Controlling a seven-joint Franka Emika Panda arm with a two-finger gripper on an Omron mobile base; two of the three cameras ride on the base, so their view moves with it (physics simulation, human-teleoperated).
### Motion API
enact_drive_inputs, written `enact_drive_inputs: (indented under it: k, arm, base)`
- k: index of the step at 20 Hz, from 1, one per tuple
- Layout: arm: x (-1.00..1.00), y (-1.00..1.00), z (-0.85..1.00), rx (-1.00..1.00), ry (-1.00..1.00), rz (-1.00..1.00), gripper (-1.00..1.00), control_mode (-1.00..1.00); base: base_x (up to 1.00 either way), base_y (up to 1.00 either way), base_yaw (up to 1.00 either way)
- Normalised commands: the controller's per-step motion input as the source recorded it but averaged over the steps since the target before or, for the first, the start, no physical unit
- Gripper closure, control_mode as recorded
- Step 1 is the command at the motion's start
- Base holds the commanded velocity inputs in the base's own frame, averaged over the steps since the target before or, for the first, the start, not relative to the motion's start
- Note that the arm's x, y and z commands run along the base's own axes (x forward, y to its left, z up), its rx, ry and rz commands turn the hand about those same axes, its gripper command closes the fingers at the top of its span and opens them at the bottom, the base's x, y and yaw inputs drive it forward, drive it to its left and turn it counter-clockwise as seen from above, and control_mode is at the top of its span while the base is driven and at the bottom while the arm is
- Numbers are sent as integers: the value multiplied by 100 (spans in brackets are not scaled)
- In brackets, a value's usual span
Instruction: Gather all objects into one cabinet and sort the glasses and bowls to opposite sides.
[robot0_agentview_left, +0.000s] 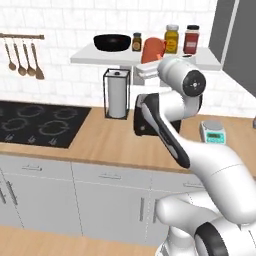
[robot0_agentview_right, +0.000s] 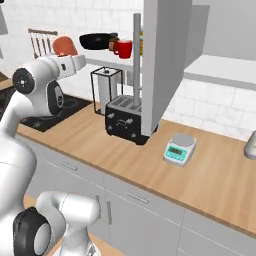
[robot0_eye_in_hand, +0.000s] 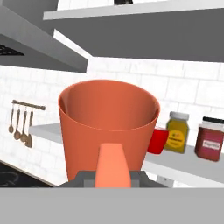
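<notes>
Holding a salmon-orange cup (robot0_eye_in_hand: 109, 127) by its handle, jaws closed on it just in front of the flat white shelf board (robot0_agentview_left: 85, 56) bearing the glossy black bowl (robot0_agentview_left: 112, 42), looks light, rigid, maybe slippery: grip low, both sides.

On the flat white shelf board (robot0_agentview_left: 95, 56), bare room lies left of the wide glossy black bowl (robot0_agentview_left: 112, 42); rightward, the small dark jar (robot0_agentview_left: 136, 42), yellow jar (robot0_agentview_left: 171, 39) and red jar (robot0_agentview_left: 191, 39) crowd it.
</notes>
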Motion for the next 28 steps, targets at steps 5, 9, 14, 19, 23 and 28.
enact_drive_inputs:
  k: [5, 9, 14, 19, 23, 28]
  arm:
    - [0, 0, 0, 0, 0, 0, 100, 100]
    - [0, 0, 0, 0, 0, 0, 100, 100]
    - [0, 0, 0, 0, 0, 0, 100, 100]
    - [0, 0, 0, 0, 0, 0, 100, 100]
    - [0, 0, 0, 0, 0, 0, 100, 100]
    - [0, 0, 0, 0, 0, 0, 100, 100]
  base:
    - [23, 41, -16]
    - [44, 88, -27]
    - [42, 80, -29]
    - [48, 12, -39]
    - [54, -27, -43]
    - [39, -12, -31]
